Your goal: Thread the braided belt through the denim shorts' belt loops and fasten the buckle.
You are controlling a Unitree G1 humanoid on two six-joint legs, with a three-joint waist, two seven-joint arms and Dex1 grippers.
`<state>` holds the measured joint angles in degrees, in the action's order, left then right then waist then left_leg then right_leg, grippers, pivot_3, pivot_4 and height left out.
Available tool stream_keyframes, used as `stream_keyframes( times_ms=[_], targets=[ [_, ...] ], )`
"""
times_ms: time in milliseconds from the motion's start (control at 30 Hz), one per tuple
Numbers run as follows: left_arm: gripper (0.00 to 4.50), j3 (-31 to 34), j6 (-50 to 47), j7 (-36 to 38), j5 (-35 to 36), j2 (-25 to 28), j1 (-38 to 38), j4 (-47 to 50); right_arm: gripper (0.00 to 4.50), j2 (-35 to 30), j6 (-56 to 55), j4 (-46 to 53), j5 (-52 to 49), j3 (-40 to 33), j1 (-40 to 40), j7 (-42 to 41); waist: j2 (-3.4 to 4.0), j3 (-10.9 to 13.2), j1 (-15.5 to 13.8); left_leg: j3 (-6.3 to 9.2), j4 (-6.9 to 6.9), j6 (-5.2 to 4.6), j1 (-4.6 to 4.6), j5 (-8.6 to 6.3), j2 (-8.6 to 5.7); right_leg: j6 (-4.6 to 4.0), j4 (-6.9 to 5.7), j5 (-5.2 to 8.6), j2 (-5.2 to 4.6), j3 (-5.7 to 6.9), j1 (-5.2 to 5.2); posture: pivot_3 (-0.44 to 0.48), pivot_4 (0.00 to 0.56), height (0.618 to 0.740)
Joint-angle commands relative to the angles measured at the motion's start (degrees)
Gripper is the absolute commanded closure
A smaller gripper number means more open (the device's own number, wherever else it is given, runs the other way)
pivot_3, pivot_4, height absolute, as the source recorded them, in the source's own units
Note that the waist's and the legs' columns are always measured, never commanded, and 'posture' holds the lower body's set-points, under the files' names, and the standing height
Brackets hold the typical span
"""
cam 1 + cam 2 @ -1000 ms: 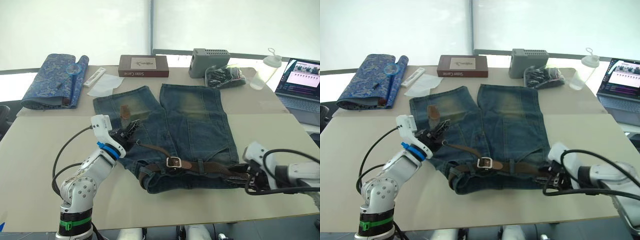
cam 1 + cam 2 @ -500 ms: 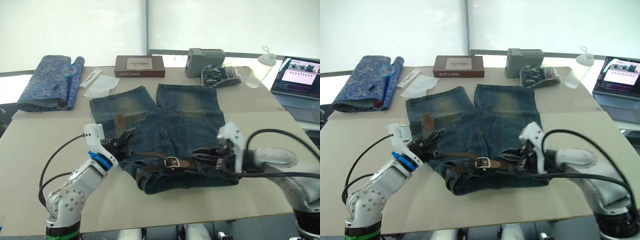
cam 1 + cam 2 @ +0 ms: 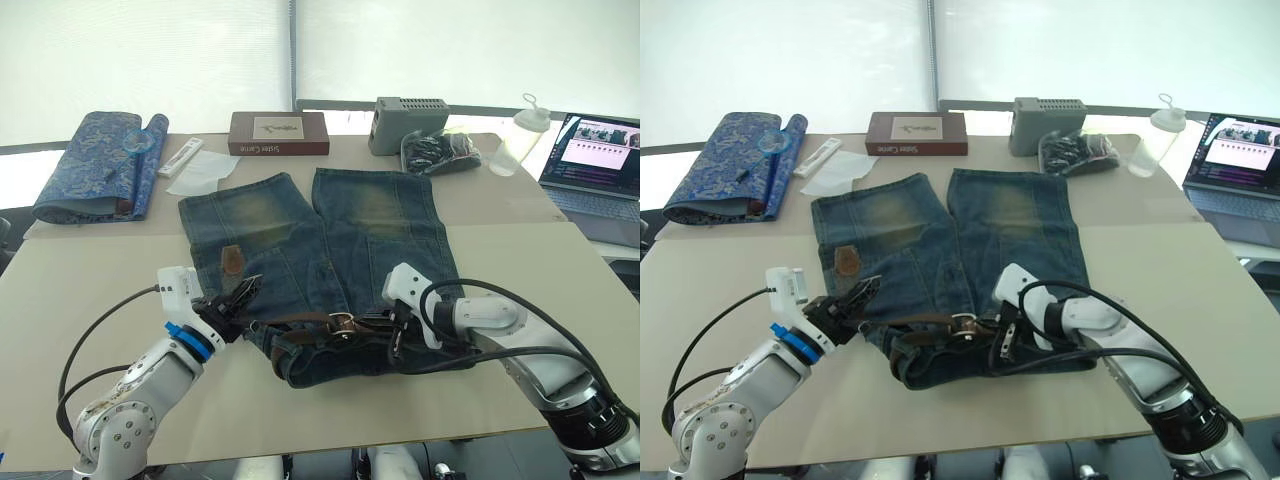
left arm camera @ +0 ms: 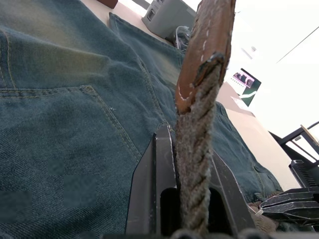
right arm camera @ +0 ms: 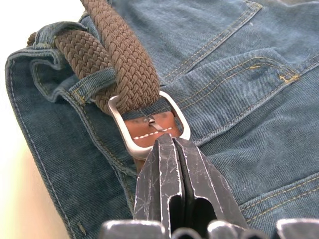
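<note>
The left gripper [image 3: 243, 296] clenches the braided belt [image 4: 199, 164] behind its leather tip; the buckle [image 5: 149, 127] sits just beyond the right gripper [image 5: 172, 144], fingers pressed together.

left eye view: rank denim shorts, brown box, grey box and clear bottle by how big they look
1. denim shorts
2. brown box
3. grey box
4. clear bottle

The grey box and the bottle look close in size, and all three sit farther back, so the true order is unsure.
</note>
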<state>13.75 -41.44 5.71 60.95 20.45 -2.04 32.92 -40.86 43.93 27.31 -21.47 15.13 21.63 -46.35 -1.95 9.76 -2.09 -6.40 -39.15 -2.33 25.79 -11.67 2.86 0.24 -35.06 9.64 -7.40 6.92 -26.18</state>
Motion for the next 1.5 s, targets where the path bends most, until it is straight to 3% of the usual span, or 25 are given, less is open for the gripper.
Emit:
stream_keyframes(
  times_ms=[33, 800, 1200, 1500],
  targets=[
    [4.50, 1.10, 1.47, 0.53, 0.19, 0.36, -0.25, 2.20, 4.48, 1.39, -0.87, 1.23, -0.10, -0.01, 1.60, -0.25, 0.00, 0.00, 0.01, 0.00, 0.00, 0.00, 0.00, 0.00, 0.00, 0.00, 0.00, 0.00, 0.00, 0.00, 0.00, 0.000, 0.150, 0.709],
    [4.50, 3.53, 3.07, -1.78, 0.05, -0.23, -1.24, 0.68, 4.48, 4.32, -8.91, -6.56, 7.83, 7.89, 1.81, -3.71, 0.02, 0.00, 0.04, -0.03, 0.01, 0.00, 0.00, 0.00, 0.00, -0.01, -0.01, -0.01, 0.01, 0.01, -0.02, 0.000, 0.150, 0.709],
    [4.50, 3.73, 2.98, -2.63, 0.27, -0.20, -0.20, 0.58, 4.48, 6.20, -11.27, -5.42, 10.55, 10.69, 2.05, -5.68, 0.02, 0.00, 0.46, -0.03, 0.01, 0.01, -0.02, 0.00, 0.02, -0.01, -0.01, -0.01, 0.01, 0.01, -0.01, 0.000, 0.150, 0.709],
    [4.50, 3.31, 1.52, -4.82, 3.70, 0.14, 6.96, 0.62, 4.48, 7.92, -12.72, -8.24, 15.03, 12.95, 1.02, -4.15, 0.02, -0.01, 0.83, -0.03, 0.02, 0.02, -0.10, 0.00, 0.04, -0.01, -0.05, -0.01, 0.02, 0.03, 0.03, 0.000, 0.150, 0.709]
  ],
)
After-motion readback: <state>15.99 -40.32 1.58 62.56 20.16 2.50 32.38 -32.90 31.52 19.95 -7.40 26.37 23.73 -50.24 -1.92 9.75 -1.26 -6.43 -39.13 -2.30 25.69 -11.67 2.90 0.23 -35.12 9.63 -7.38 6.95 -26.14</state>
